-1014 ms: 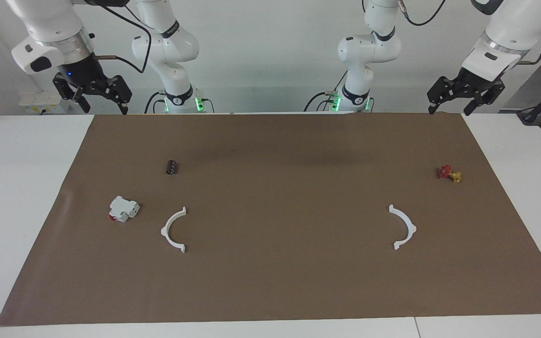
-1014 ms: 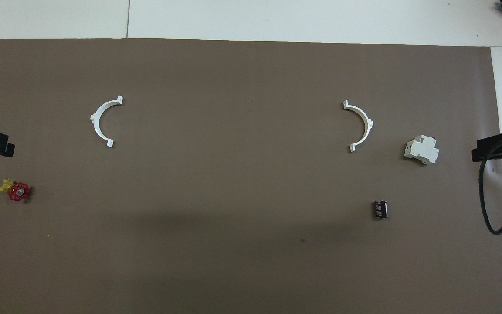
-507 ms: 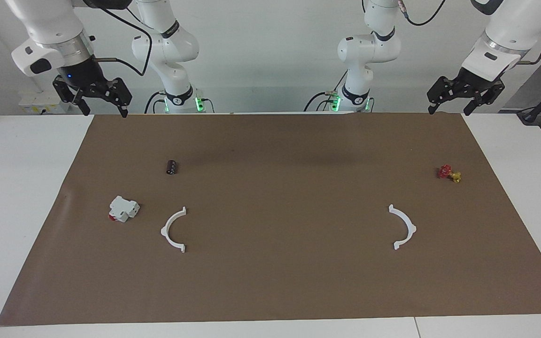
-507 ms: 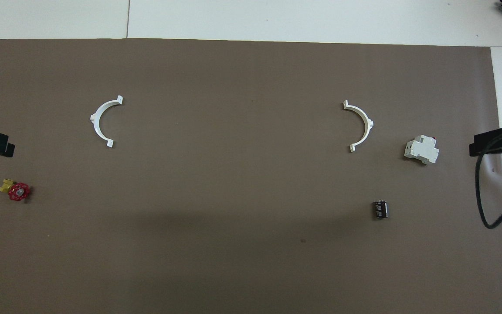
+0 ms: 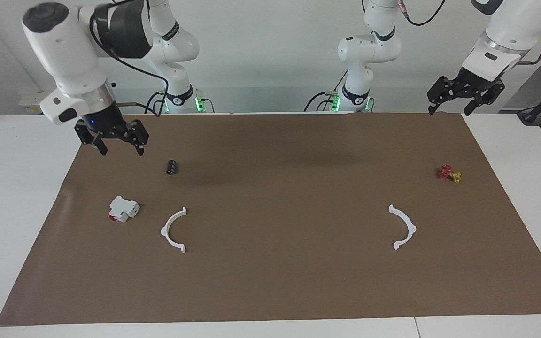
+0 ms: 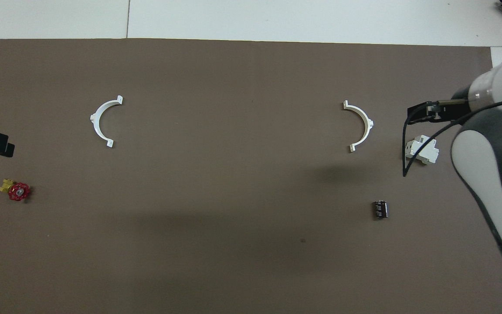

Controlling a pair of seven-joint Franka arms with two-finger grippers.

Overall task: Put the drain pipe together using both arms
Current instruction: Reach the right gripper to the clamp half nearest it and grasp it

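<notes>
Opening reach only: right gripper (image 5: 118, 142) empty and spread at upper left, left gripper (image 5: 465, 96) spread and idle at upper right, half-rings (image 5: 173, 230) (image 5: 403, 227) apart at mid-frame, needing descent onto the nearer one.

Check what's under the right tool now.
Bare brown mat lies under the open right tool, which holds nothing. The white block sits beside that spot. Nothing there is covered in the facing view.
</notes>
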